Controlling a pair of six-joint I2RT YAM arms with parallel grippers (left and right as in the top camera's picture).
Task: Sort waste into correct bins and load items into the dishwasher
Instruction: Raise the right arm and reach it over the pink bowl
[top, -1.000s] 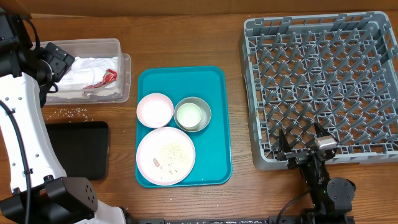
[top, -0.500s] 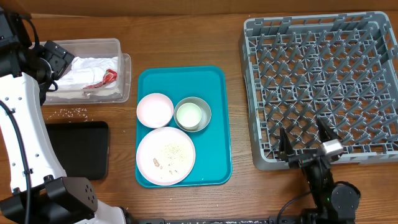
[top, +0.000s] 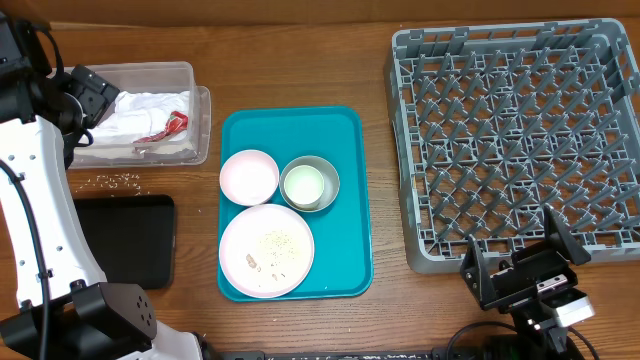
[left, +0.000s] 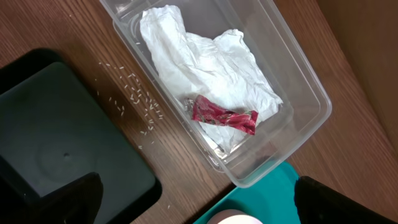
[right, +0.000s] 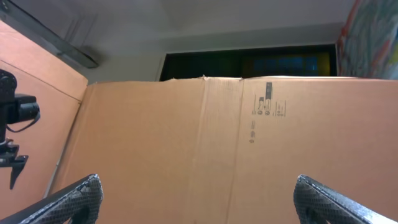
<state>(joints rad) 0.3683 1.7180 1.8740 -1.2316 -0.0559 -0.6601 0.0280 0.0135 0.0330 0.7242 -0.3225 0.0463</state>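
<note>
Our left tool (left: 198, 180) hangs wide open and empty over the clear tub (left: 298, 81), where the napkins (left: 205, 68) and red scrap (left: 224, 116) lie. Beside the tub, rice crumbs (left: 134, 93) lie loose on the desk (left: 56, 25) near the black tray (left: 56, 137); a clumsy pinch would likely scatter them. To this tool's right, the plate (top: 266, 250) carries food bits that could spill if tilted. Our right tool (right: 196, 183), open and empty, points upward beside the rack (top: 520, 130) and might snag its pegs.
</note>
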